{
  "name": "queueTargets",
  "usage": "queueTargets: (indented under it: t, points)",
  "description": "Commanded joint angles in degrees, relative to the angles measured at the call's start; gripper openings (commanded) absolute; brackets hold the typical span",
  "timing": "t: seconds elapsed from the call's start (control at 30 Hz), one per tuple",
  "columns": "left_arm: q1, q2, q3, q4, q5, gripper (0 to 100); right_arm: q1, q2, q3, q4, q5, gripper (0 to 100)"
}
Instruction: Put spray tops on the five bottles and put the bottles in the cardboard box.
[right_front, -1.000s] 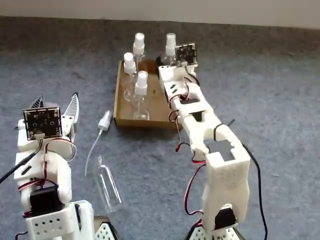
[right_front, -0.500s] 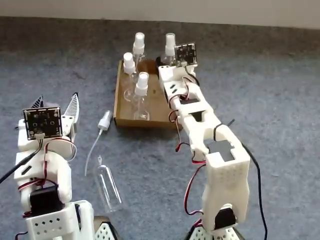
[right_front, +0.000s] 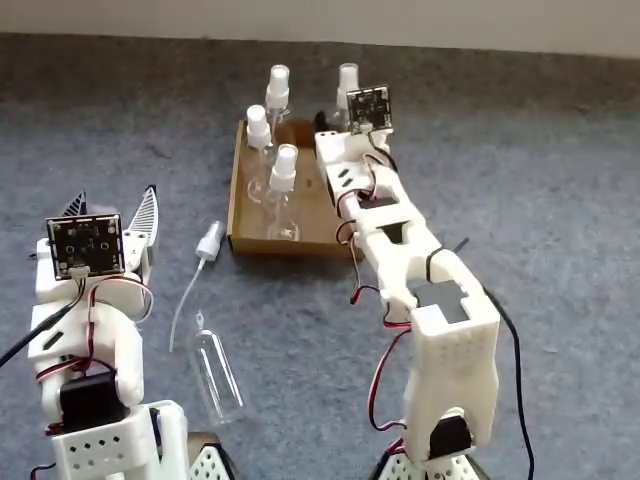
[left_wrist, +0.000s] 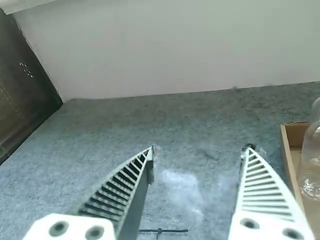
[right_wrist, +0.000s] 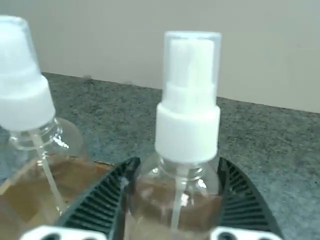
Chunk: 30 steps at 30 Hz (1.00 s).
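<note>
Being released by the right gripper (right_wrist: 177, 167) at the cardboard box's (right_front: 238, 215) far corner, one capped bottle (right_wrist: 187, 125) has been carried slightly farther back than a second ago. Nearest, an uncapped bottle (right_front: 218, 375) of clear plastic is laid on the grey carpet (right_front: 520, 200). A white spray top (right_front: 208, 243) with a thin tube lies just beyond it, beside the widely spread left gripper (left_wrist: 199, 150), and farther off three upright capped bottles (right_front: 283, 190) are grouped at the shallow box.
</note>
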Motion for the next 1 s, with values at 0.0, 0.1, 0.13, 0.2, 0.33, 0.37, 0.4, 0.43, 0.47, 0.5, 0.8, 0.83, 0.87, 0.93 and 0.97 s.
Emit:
queueTargets:
  t: [0.0,0.1,0.13,0.2,0.33,0.37,0.4,0.43,0.47,0.5,0.8,0.83,0.87,0.93,0.97]
  points:
    - [1.19,0.04,-0.48,-1.23,0.7,25,-0.48,-5.05,-0.66,0.13,0.62,17.7]
    - [1.19,0.04,-0.48,-1.23,0.7,25,-0.57,-5.41,-0.84,3.12,0.53,17.9]
    - [1.19,0.04,-0.48,-1.23,0.7,25,-0.57,-5.41,-0.84,3.12,0.53,18.7]
    - [1.19,0.04,-0.48,-1.23,0.7,25,-0.57,-5.41,-0.84,3.21,0.26,22.6]
    - [1.19,0.04,-0.48,-1.23,0.7,25,-0.92,-5.41,-0.84,3.65,0.35,31.3]
    - [1.27,0.04,-0.48,-1.23,0.7,25,-1.01,-5.41,-0.84,3.65,0.44,32.5]
    - [1.27,0.04,-0.48,-1.23,0.7,25,-1.1,-5.41,-0.84,3.65,0.44,33.0]
    - [1.27,0.04,-0.48,-1.23,0.7,25,-1.1,-5.41,-0.84,3.65,0.44,33.0]
    - [1.27,0.04,-0.48,-1.23,0.7,25,-1.1,-5.41,-0.84,3.65,0.44,33.0]
    - [1.27,0.04,-0.48,-1.14,0.7,25,-1.1,-5.49,-0.84,3.65,0.44,33.0]
    - [1.36,0.04,-0.48,-1.14,0.7,25,-1.01,-5.76,-6.37,8.84,0.44,33.0]
    - [1.8,0.04,-0.48,-1.14,0.7,25,-1.01,-5.76,-8.04,10.24,0.44,33.0]
    - [2.15,0.04,-0.48,-1.14,0.7,25,-1.01,-5.76,-9.54,11.38,0.44,33.0]
    - [2.51,0.04,-0.4,-1.14,0.7,25,-1.01,-5.76,-12.53,13.58,0.44,33.0]
    - [2.51,0.04,-0.4,-1.14,0.7,25,-1.01,-5.76,-14.02,14.81,0.44,33.0]
